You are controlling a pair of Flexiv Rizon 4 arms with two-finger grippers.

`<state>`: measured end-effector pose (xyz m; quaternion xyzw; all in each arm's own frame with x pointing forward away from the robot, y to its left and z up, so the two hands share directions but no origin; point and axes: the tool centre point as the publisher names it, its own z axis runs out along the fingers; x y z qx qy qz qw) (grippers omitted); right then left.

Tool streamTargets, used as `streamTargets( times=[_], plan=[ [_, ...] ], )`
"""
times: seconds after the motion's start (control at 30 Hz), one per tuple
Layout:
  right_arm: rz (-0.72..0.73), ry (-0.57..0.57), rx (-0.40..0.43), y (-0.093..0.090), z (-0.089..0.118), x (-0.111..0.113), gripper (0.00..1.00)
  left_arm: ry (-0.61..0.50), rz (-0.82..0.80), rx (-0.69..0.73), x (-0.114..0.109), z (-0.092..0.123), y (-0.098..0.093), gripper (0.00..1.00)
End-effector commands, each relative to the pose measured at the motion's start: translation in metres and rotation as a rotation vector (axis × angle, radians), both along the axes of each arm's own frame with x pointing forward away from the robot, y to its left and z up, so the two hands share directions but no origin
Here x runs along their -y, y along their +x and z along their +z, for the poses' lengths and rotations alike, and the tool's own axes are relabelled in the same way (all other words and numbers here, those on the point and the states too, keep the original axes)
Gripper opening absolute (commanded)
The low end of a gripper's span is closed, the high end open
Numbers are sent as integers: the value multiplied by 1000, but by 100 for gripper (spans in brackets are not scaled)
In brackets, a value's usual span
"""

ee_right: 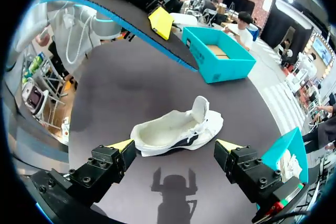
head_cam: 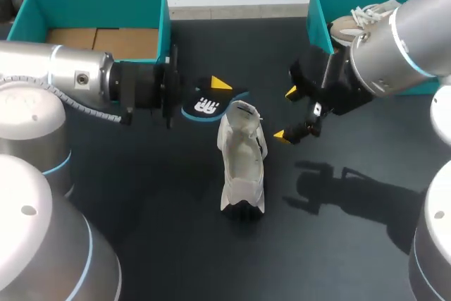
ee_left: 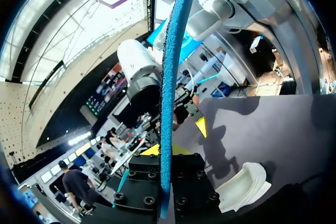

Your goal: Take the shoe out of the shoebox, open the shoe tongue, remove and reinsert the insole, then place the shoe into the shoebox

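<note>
A white shoe (head_cam: 242, 167) stands on the black table (head_cam: 162, 195), its tongue pulled up and its inside bare. My left gripper (head_cam: 215, 95) is shut on a black insole (head_cam: 204, 107) with a blue edge, held in the air just beyond the shoe's tongue end. In the left wrist view the insole (ee_left: 170, 77) runs edge-on between the fingers, with the shoe (ee_left: 244, 184) below. My right gripper (head_cam: 289, 114) hovers open beside the shoe, holding nothing. From its wrist, the shoe (ee_right: 176, 129) lies ahead of the open right gripper (ee_right: 175, 145), and the insole (ee_right: 121, 14) hangs above it.
A teal shoebox (head_cam: 91, 5) with cardboard inside stands at the back left. A second teal box (head_cam: 324, 5) at the back right holds another white shoe (head_cam: 356, 22), partly hidden by my right arm.
</note>
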<state>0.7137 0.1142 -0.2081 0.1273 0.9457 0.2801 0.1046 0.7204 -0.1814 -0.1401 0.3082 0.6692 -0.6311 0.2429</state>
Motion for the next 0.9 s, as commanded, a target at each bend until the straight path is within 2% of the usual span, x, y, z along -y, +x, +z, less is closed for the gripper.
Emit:
streamTargets(
  times=[0.03,0.17,0.43,0.77,0.9],
  plan=[
    [106,20,73,0,-27,9,100,2,-1,1,-1,0,-1,0],
    [147,36,111,4,-45,14,100,2,-1,1,-1,0,-1,0],
    [313,29,155,17,-65,3,100,2,-1,1,-1,0,-1,0],
    [313,29,155,17,-65,3,100,2,-1,1,-1,0,-1,0],
    [326,40,168,19,-68,0,100,-11,-3,-20,0,-15,-24,0]
  ],
)
